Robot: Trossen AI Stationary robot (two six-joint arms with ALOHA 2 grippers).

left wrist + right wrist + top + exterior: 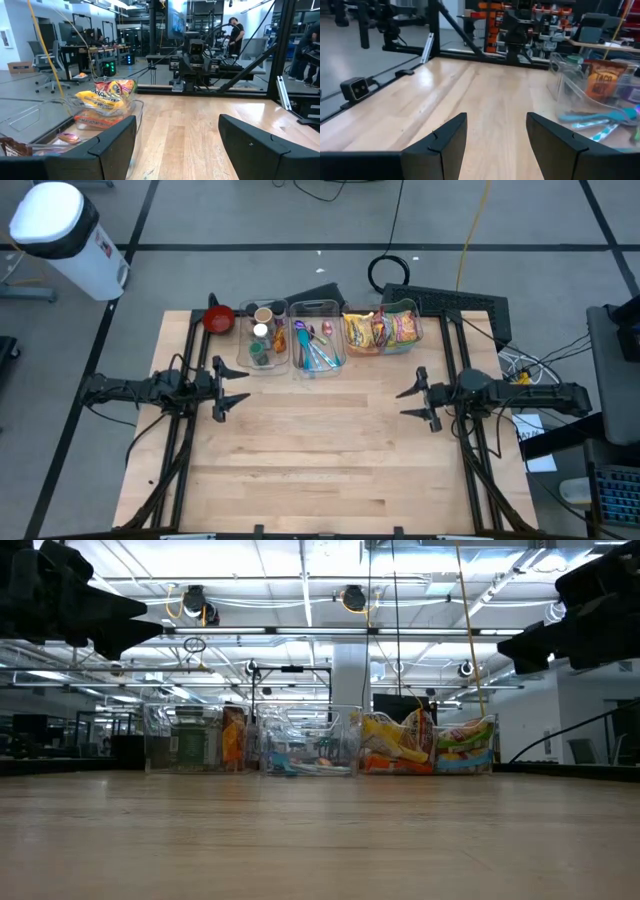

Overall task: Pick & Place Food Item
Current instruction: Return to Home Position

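- Checking the left gripper (236, 388) first, I find its two dark fingers (114, 142) standing apart. Only bare wood shows in the gap between them.
- I read the right gripper (408, 402) the same way: its fingers (552, 142) are spread and hold nothing.
- Both grippers point at each other across the light wooden table (320, 470), well apart, each over its own side. In the low view they hang clear of the board.
- My task things are already put away. The coloured plastic spoons (318, 352) lie in the middle transparent bin (318, 303) at the table's far edge.
- That bin sits off to one side of the line the fingers point along, not ahead of either pair. The spoons' long axes run roughly near-to-far, crosswise to that line.
- I cannot call either arm clearly nearer, as the bin stands about midway between them.
- The bright snack packets (380, 330) fill the clear bin (419, 330) just beside it on the right arm's side.
- A third clear bin of small cups (243, 345) and a red bowl (219, 319) stand on the left arm's side.
- My judgement is that nothing is left to grasp, so all that remains is for both arms to settle at rest, clear of the bins.
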